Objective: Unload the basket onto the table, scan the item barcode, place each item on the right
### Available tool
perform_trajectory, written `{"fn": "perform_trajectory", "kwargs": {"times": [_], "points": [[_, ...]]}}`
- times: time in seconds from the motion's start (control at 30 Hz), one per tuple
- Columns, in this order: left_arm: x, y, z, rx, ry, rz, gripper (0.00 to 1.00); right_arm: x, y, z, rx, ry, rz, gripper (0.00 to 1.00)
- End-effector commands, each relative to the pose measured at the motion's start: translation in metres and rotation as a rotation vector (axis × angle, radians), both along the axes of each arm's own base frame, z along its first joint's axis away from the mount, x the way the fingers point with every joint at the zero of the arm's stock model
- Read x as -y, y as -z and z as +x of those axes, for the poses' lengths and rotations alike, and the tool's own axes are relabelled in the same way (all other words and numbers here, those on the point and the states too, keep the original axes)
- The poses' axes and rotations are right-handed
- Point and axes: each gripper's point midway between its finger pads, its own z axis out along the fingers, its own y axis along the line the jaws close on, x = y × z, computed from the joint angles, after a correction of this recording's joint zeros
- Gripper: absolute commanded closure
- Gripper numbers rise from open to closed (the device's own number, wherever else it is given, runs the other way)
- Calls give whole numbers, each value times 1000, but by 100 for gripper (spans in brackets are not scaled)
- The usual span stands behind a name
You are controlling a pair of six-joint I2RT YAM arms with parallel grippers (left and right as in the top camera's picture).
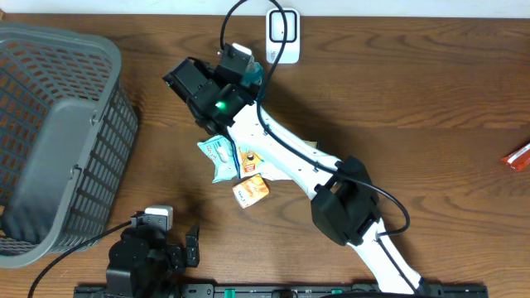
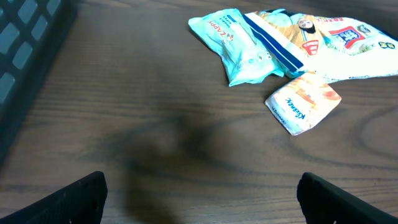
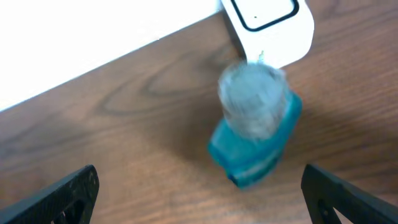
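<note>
A small teal item with a clear cap (image 3: 255, 127) is blurred on the wood just in front of the white barcode scanner (image 3: 270, 22). It lies ahead of my right gripper (image 3: 199, 180), whose jaws stand wide open and do not touch it. From overhead the teal item (image 1: 253, 76) peeks out beside the right wrist, near the scanner (image 1: 282, 33). My left gripper (image 2: 199, 190) is open and empty low over bare wood, near the table's front edge (image 1: 192, 247). No barcode is visible.
A teal wipes pack (image 2: 239, 43), a white snack bag (image 2: 336, 43) and an orange tissue pack (image 2: 303, 102) lie mid-table, partly under the right arm (image 1: 281, 153). A grey basket (image 1: 50, 132) stands at the left. A red packet (image 1: 517, 156) lies at the right edge.
</note>
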Motion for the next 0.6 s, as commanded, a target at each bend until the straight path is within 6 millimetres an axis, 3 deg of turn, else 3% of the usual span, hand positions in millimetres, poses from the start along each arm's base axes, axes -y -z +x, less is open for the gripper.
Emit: {"fn": "perform_trajectory", "kwargs": {"times": [0.0, 0.4, 0.47, 0.57], "points": [[3, -2, -1, 4, 17, -4, 2, 23, 5, 15, 31, 74, -39, 1], [3, -2, -1, 4, 17, -4, 2, 36, 64, 45, -73, 66, 11, 1], [3, -2, -1, 4, 17, -4, 2, 38, 70, 47, -89, 65, 15, 5], [3, -2, -1, 4, 17, -4, 2, 38, 78, 46, -135, 43, 36, 25]]}}
